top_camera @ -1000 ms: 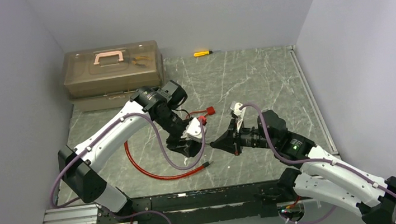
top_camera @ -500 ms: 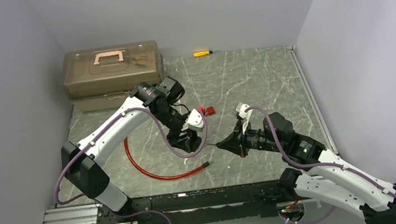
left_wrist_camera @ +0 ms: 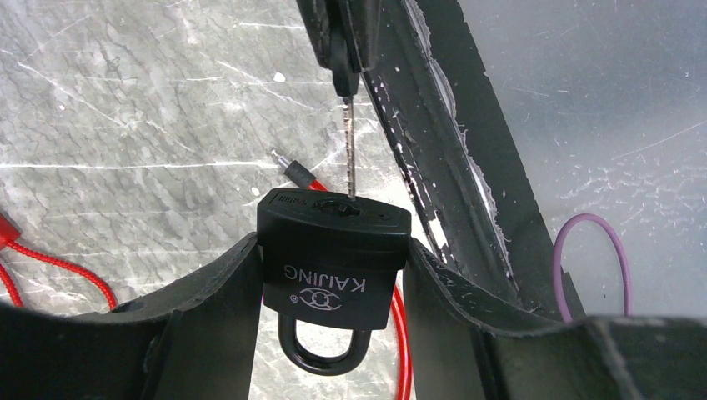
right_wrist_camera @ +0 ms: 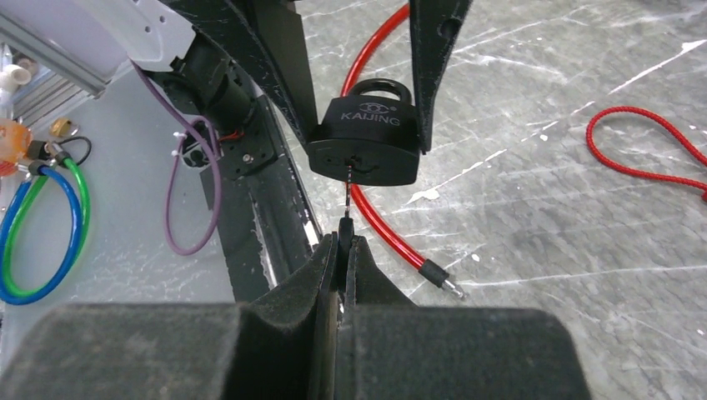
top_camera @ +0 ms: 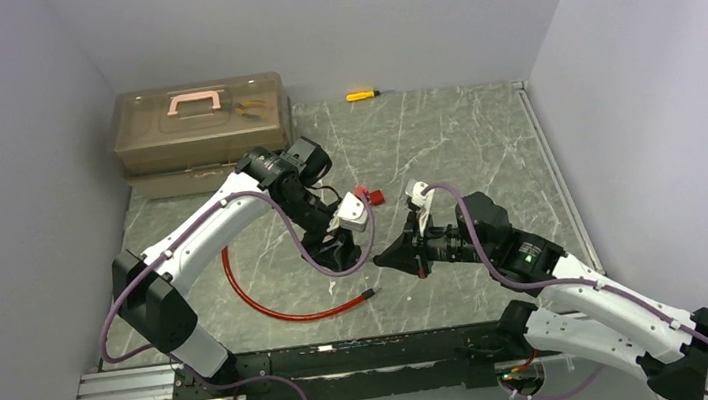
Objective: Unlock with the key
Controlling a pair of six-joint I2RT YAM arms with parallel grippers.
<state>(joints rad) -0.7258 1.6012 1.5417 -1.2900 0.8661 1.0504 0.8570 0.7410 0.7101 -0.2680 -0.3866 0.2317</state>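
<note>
Padlock (left_wrist_camera: 332,262), black with KAIJING stamped on its face, is pinched by its two sides between the fingers of your left gripper (top_camera: 340,253), held up off the table (top_camera: 464,137) near the middle of the workspace. Its keyway face is turned toward your right arm and its shackle points back toward the left wrist. The shackle looks closed, with both legs down in the body. Your right gripper (right_wrist_camera: 345,243) is clenched on the head of the key (left_wrist_camera: 349,146), with the thin blade sticking straight out from between the pads. The blade lines up with the keyway and its tip meets the slot. Nearly all of the blade is outside the lock, and you cannot tell from these views how deep the tip sits. In the overhead view your two grippers face each other tip to tip, just apart. Below the lock a red cable (right_wrist_camera: 392,231) with a metal end lies curved on the marbled top, and a thin red cord (right_wrist_camera: 642,146) loops off to one side. A brownish toolbox (top_camera: 202,127) with a pink handle stands at the far left corner, and a yellow screwdriver (top_camera: 362,94) lies by the back wall
</note>
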